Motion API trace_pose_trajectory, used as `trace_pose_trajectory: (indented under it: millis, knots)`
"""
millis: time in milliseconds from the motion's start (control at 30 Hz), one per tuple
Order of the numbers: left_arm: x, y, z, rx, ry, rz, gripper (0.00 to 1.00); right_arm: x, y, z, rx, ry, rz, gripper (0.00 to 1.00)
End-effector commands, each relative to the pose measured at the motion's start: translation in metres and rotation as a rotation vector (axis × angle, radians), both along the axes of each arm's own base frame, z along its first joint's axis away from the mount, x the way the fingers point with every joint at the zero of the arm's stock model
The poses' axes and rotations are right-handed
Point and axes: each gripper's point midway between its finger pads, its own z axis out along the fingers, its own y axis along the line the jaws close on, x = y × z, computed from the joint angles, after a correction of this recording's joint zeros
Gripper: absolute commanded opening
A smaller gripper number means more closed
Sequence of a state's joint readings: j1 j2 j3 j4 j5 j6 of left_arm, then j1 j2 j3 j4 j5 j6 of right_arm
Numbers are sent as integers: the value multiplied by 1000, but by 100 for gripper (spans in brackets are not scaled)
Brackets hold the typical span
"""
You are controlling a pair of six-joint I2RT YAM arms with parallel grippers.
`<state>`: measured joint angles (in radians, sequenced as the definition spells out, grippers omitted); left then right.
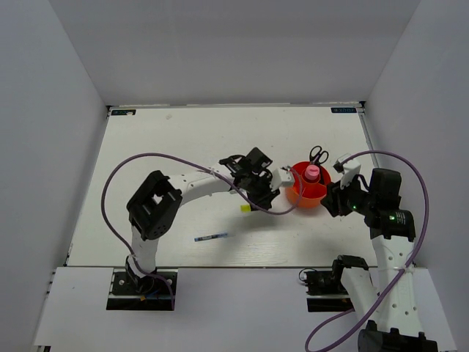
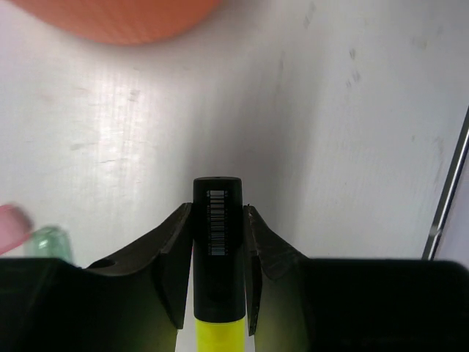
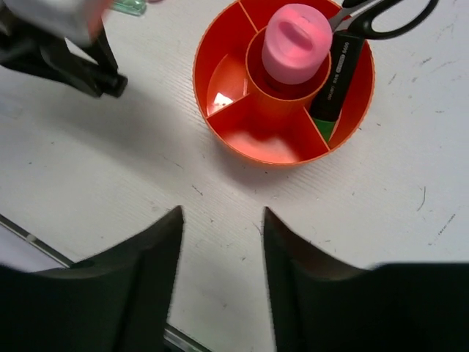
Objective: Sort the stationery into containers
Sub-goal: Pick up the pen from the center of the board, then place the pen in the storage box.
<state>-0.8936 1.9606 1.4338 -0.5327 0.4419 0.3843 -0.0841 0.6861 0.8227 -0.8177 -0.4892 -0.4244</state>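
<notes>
Left gripper: narrow, its two dark, wedge-shaped jaws press on both sides of the yellow marker; the marker lies along the middle line of the gripper.
Yellow marker: a round stick; glossy black cap with a small white barcode points away from the wrist; the bright yellow body runs back between the jaws; it is above the table and I cannot tell if it touches it.
Cup: round, orange-red, smooth plastic; a round well in the centre and thin dividers that cut the outer ring into compartments; in the left wrist view only its curved wall shows, ahead of the cap and to the left, apart from it.
Inside the cup: fat pink tube upright in the centre well; green-black marker and black-handled scissors together in one outer compartment.
Right gripper: jaws about half open and holding nothing; it hangs over the table, the cup ahead of it, apart.
Table: white, matt, with small grey scuffs.
Thin pen: flat on the table, well apart from the cup, nearer to the arm bases.
</notes>
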Motion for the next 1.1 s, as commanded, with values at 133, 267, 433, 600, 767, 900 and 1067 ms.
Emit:
trace_pose_trajectory:
  millis: [133, 267, 433, 600, 767, 900, 1067]
  knots:
    - [60, -26, 175, -450, -127, 251, 0, 2, -17, -10, -57, 9, -88, 0]
    - [64, -32, 224, -590, -137, 277, 0, 7, -22, -15, -52, 14, -141, 0]
    - [50, -37, 248, -684, -108, 262, 0, 10, -3, -10, 86, 66, -134, 46]
    - [27, -25, 223, -649, -106, 241, 0, 19, 32, 18, 334, 213, -94, 50]
    - [12, -10, 229, -667, -137, 239, 0, 26, 56, 48, 507, 318, -8, 42]
    - [8, -6, 241, -692, -155, 223, 0, 35, 57, 64, 532, 283, -25, 44]
    - [2, -9, 235, -683, -159, 205, 0, 34, 63, 78, 601, 353, -42, 47]
